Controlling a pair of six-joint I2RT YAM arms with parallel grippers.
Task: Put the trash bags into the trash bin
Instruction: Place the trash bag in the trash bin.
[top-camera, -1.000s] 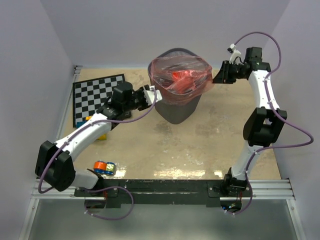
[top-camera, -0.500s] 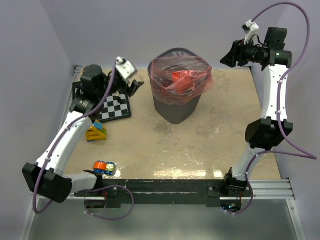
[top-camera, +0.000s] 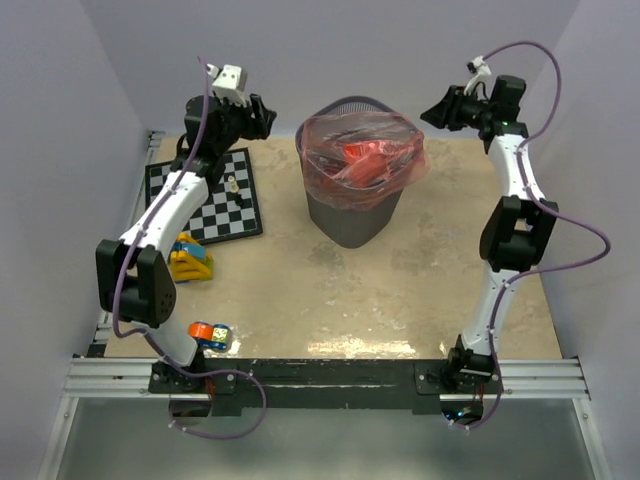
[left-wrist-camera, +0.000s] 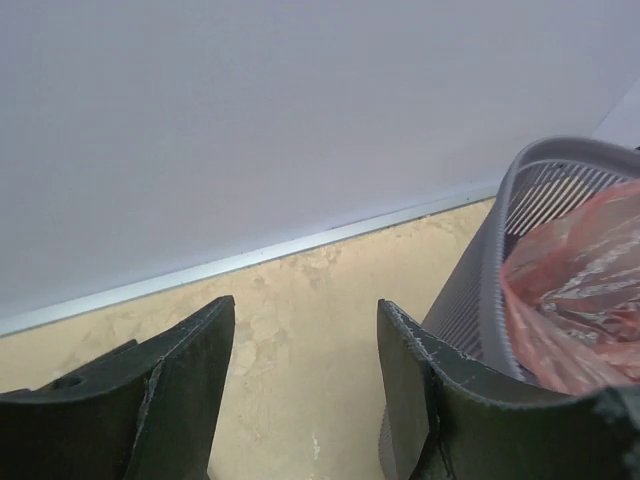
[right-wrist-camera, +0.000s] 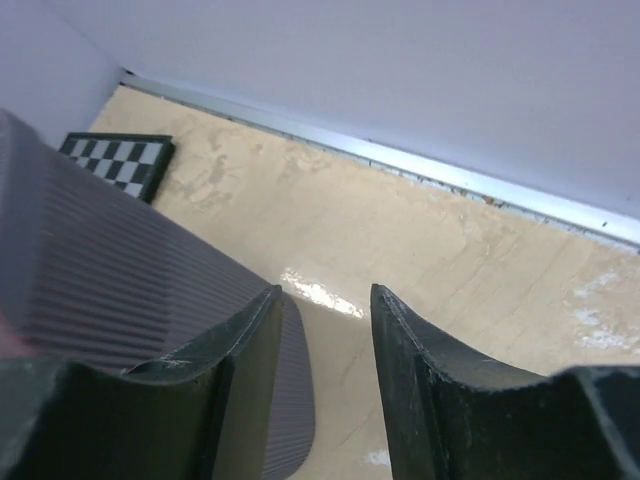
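One surface (top-camera: 400, 300) carries one upright trash bin (top-camera: 350, 228), mouth up to receive the one red trash bag (top-camera: 405, 165) that sits inside it and laps over its rim like a liner, so the left gripper (top-camera: 264, 119) and right gripper (top-camera: 432, 109) hang released, empty, clear on either side.

Red trash bag (top-camera: 362, 160) atop upright mesh bin (top-camera: 350, 226)

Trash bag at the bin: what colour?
Translucent red-orange; the trash bag shows best in the top external view.
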